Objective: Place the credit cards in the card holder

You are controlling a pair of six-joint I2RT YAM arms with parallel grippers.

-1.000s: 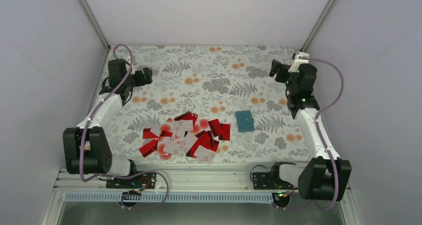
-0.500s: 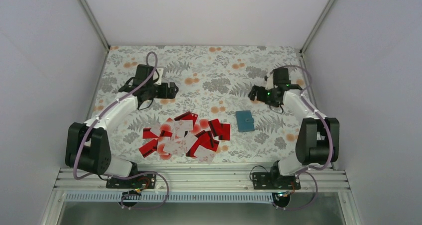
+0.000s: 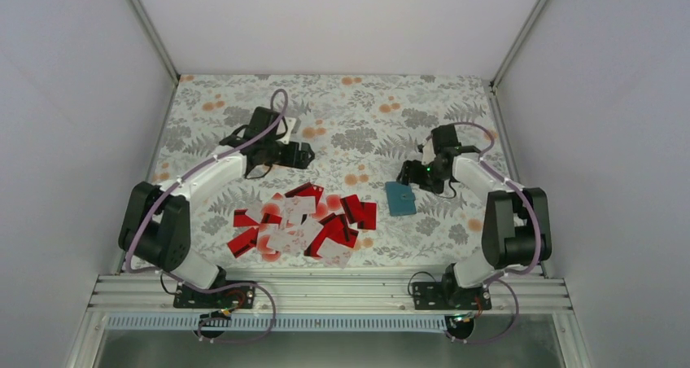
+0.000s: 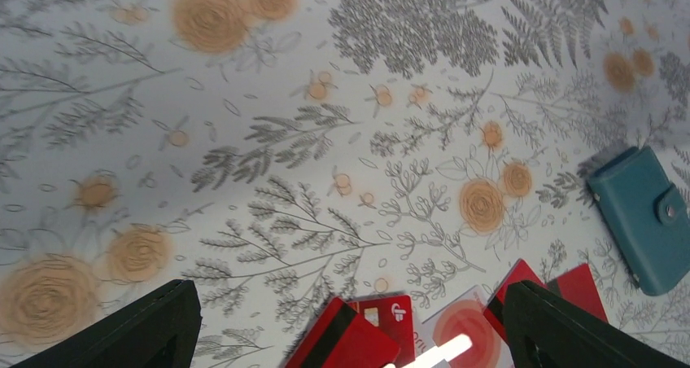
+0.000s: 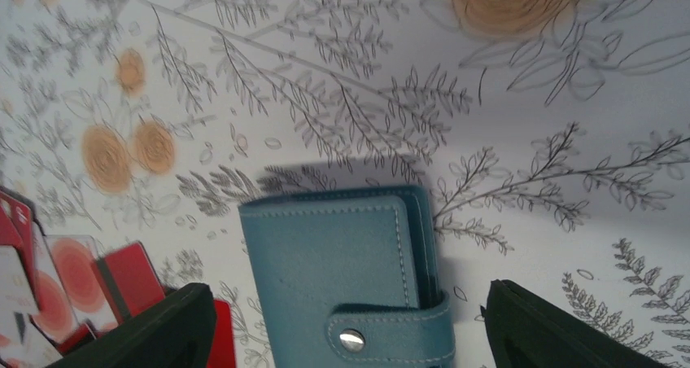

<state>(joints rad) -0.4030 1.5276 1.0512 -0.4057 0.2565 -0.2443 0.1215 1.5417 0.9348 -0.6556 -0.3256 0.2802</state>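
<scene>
Top view: the shut card holder (image 3: 399, 198) lies flat on the table (image 3: 366, 107), with the credit cards (image 3: 301, 225) heaped to its left. The right gripper (image 3: 404, 173) is just behind it and the left gripper (image 3: 305, 154) well to its left

Left wrist: jaws wide apart, empty

Right wrist: jaws wide apart, empty, above the card holder

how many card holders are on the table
1: the teal card holder lies closed, just right of the pile of credit cards. No other shows, though the pile could hide something.
</scene>
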